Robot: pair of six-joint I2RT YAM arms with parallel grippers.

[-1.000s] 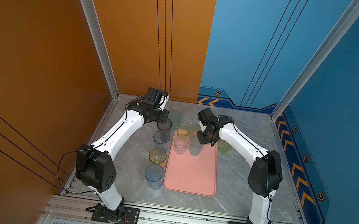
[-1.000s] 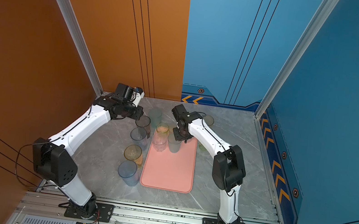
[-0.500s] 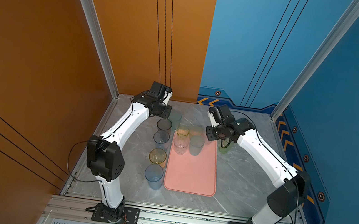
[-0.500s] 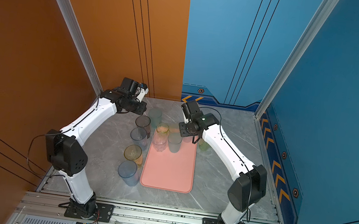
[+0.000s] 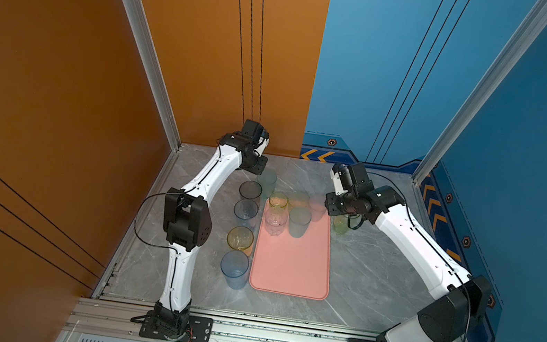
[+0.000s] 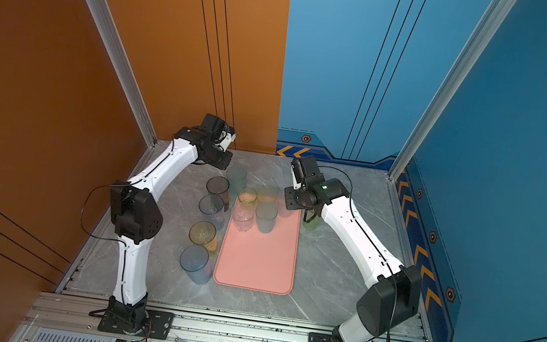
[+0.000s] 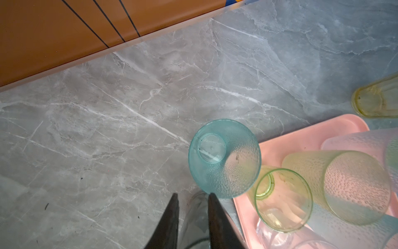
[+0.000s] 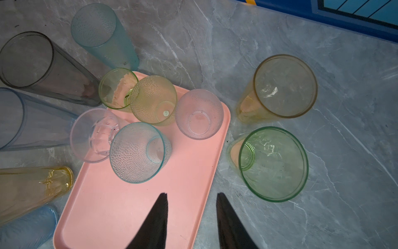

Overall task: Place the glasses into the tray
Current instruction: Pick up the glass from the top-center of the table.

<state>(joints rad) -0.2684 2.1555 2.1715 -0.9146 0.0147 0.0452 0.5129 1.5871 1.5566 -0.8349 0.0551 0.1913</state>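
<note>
In both top views the tray (image 5: 291, 265) (image 6: 256, 260) lies at lower centre with several glasses (image 5: 299, 221) standing at its upper end and others on the table (image 5: 377, 277) beside it; the right gripper (image 8: 191, 200) is released and empty, the left gripper (image 7: 193, 200) narrowly parted, gripping nothing.

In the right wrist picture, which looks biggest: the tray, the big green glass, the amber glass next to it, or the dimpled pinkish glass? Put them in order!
1. tray
2. green glass and amber glass: nearly alike, and green seems nearer the camera, so no ranking
3. pinkish glass, smallest
</note>
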